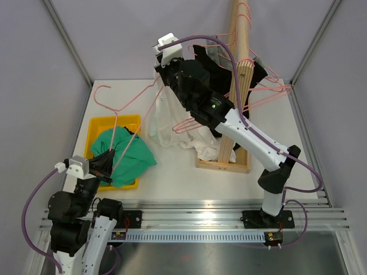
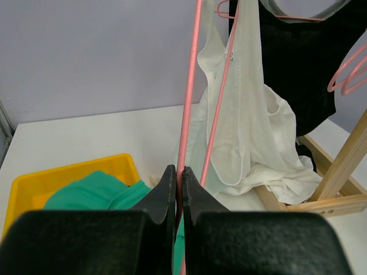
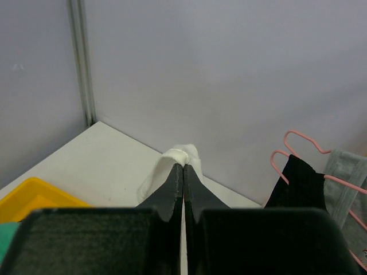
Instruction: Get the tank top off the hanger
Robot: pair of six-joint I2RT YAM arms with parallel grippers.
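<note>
A white tank top (image 1: pixel 166 123) hangs on a pink wire hanger (image 1: pixel 135 99), and its lower part is bunched on the table against the wooden rack. My left gripper (image 1: pixel 109 159) is shut on one wire of the hanger (image 2: pixel 189 103), high over the yellow bin. From that wrist the tank top (image 2: pixel 243 114) drapes over the hanger's second wire. My right gripper (image 1: pixel 163 77) is raised at the top of the garment. It is shut on a fold of the white fabric (image 3: pixel 188 153), which bulges just past its tips (image 3: pixel 183 167).
A yellow bin (image 1: pixel 97 127) at the left holds a green garment (image 1: pixel 129 157). A wooden rack (image 1: pixel 238 86) stands at the back right. It carries a black garment (image 1: pixel 215 66), a grey one (image 3: pixel 345 172) and more pink hangers (image 1: pixel 269 91). Grey walls close in the table.
</note>
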